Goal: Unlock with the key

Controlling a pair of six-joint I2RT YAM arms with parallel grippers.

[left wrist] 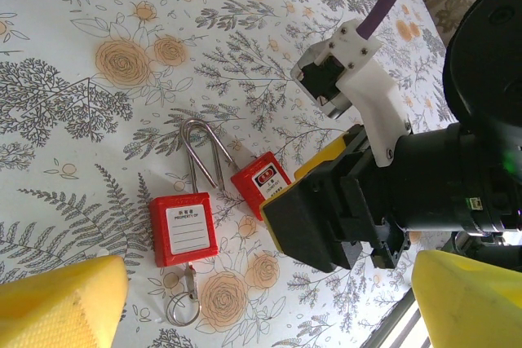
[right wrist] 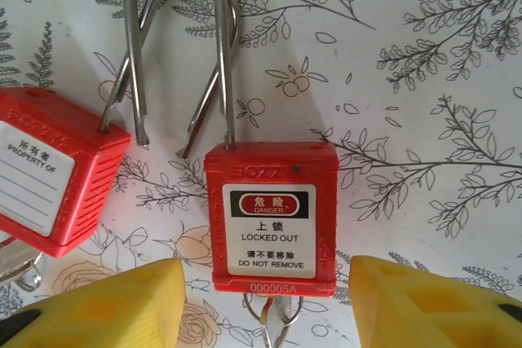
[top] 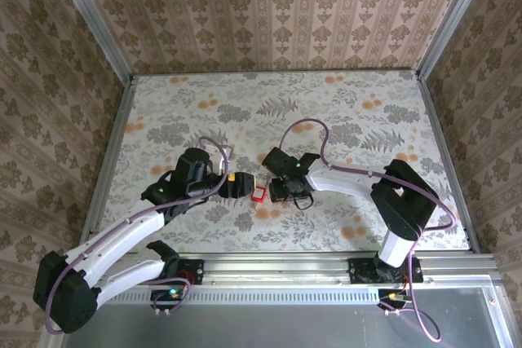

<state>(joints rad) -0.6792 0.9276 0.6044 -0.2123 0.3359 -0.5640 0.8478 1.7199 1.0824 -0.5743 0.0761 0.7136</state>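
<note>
Padlock (right wrist: 272,226) beside second padlock (right wrist: 49,173), shackles (right wrist: 220,55) overlapping, on table (right wrist: 424,160).

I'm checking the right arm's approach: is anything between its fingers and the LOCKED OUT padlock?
Nothing visible does. The right gripper straddles the LOCKED OUT padlock, bare table in the gaps beside its fingers.

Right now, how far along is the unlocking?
Looks done: the danger-label padlock and the name-label padlock each hold a key, and both shackles show a free end. In hand: the right gripper, open, straddles the danger-label padlock; the left gripper hovers open. Left: perhaps unhooking the crossed shackles.
</note>
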